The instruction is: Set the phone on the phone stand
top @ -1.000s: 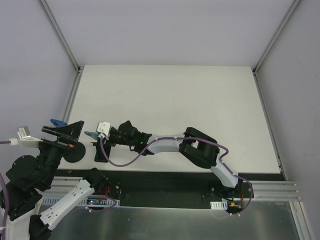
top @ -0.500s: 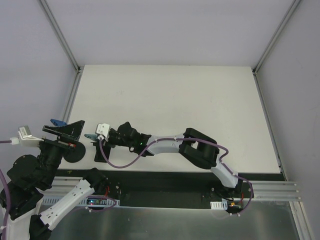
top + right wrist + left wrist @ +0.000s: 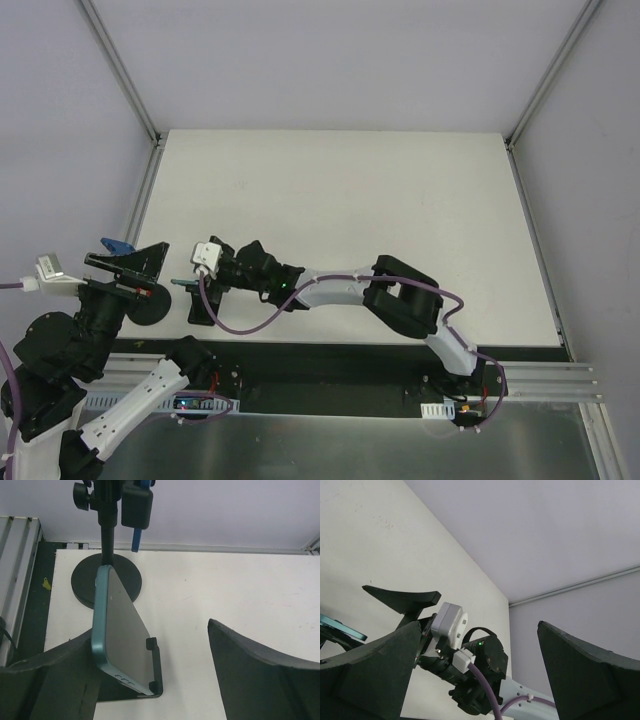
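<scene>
Right end effector (image 3: 147, 632): I see its two fingers spread wide apart. They are not squeezing anything.
Phone (image 3: 122, 630): it sits tilted between those fingers, closer to the left one. I cannot tell if that finger touches it.
Black cradle (image 3: 154, 666): the phone's low end rests in its little hooks, down on the surface (image 3: 225, 590).
Other stand: its round base is just behind the phone. Its thin stem goes up to the holder on top.
Left end effector (image 3: 479, 625): its fingers are wide apart too, and hold nothing.
My guess: the phone is already on its stand, the black cradle.
What could go wrong: if I close on the shiny phone off-center, it could slip and fall flat. If I bump the stem, the other stand could tip over.
</scene>
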Tool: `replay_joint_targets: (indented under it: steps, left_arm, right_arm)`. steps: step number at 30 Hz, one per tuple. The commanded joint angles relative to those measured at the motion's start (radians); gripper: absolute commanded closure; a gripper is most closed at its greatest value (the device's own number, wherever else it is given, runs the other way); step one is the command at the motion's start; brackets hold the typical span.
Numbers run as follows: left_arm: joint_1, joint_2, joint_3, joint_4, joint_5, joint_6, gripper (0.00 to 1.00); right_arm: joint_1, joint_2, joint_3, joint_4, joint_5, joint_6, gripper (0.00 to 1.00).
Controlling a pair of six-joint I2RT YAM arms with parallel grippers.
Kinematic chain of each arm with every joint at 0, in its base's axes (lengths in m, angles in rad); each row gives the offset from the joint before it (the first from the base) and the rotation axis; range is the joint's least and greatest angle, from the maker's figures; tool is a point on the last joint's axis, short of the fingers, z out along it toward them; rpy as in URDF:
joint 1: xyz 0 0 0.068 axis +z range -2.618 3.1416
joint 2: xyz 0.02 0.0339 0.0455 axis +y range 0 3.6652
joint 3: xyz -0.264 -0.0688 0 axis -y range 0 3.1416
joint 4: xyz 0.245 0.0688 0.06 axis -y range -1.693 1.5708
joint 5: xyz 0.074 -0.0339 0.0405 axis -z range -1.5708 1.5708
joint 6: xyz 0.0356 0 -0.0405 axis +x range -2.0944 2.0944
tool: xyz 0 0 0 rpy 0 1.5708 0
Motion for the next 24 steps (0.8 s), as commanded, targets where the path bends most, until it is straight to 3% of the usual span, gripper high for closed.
replay_joint_targets:
  steps: [1,4,7,9,14,19,22,24]
  left_arm:
    - [-0.001,-0.005,-0.005,0.029,-0.011,0.023,0.01]
    - [0.0,-0.004,-0.005,0.029,-0.004,0.031,0.01]
    - [-0.001,-0.002,-0.002,0.028,0.0,0.046,0.01]
    - [-0.001,0.001,-0.002,0.028,0.008,0.057,0.01]
    - [-0.001,0.038,0.001,0.043,0.054,0.103,0.01]
    - [-0.003,0.111,-0.022,0.168,0.15,0.187,0.01]
    - [-0.001,0.16,-0.005,0.236,0.212,0.23,0.01]
    - [-0.003,0.193,0.01,0.264,0.239,0.256,0.01]
  right_arm:
    - [0.008,-0.17,-0.005,0.006,-0.061,0.011,0.15]
    - [0.014,-0.268,-0.051,0.005,-0.095,0.011,0.0]
    - [0.02,-0.386,-0.094,-0.024,-0.051,0.012,0.04]
    - [0.024,-0.478,-0.117,-0.067,0.081,0.006,0.04]
    - [0.026,-0.699,-0.155,-0.392,0.756,-0.034,0.04]
    - [0.032,-0.998,-0.379,-0.549,1.178,-0.026,0.04]
    - [0.084,-1.21,-0.405,-0.844,1.393,0.025,0.04]
    - [0.165,-1.377,-0.369,-1.116,1.535,0.173,0.04]
